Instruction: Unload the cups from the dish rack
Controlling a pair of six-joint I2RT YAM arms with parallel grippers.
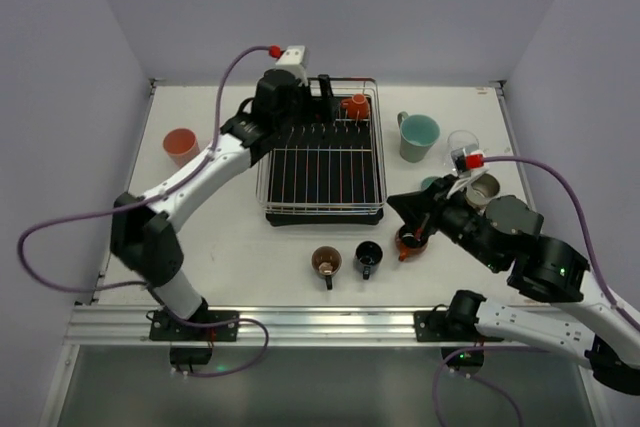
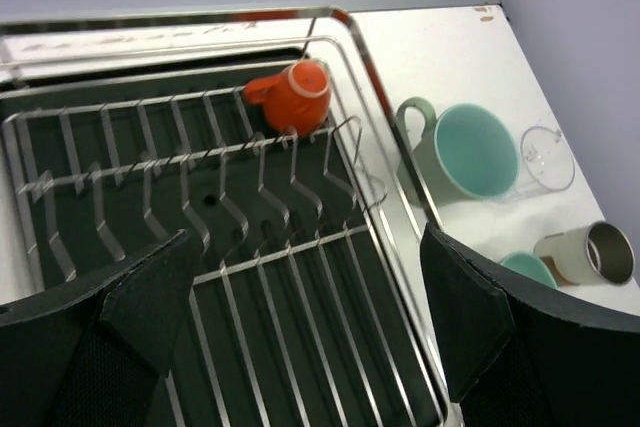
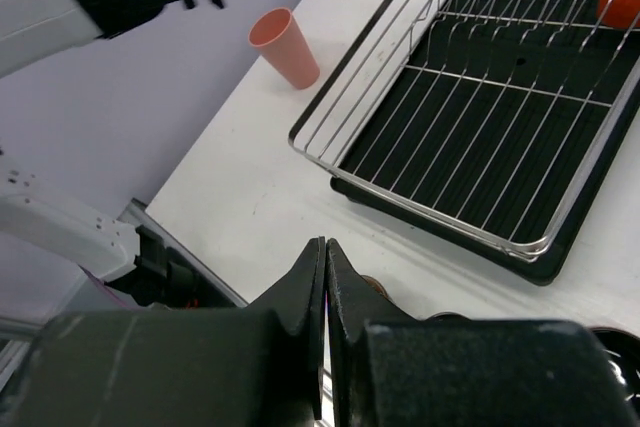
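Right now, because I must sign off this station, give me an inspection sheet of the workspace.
Surface: white table.
Job's things: dish rack holds one orange cup at its far right corner; salmon cup, green mug, clear cup, steel tumbler, teal cup, brown cup, black cup and red cup sit on the table.
Clutter: nothing seen.
Jaws: left jaws wide open over the rack; right jaws shut, empty, high above the table.
Cables: purple cables run along both arms.
Surroundings: pale walls, metal rail.
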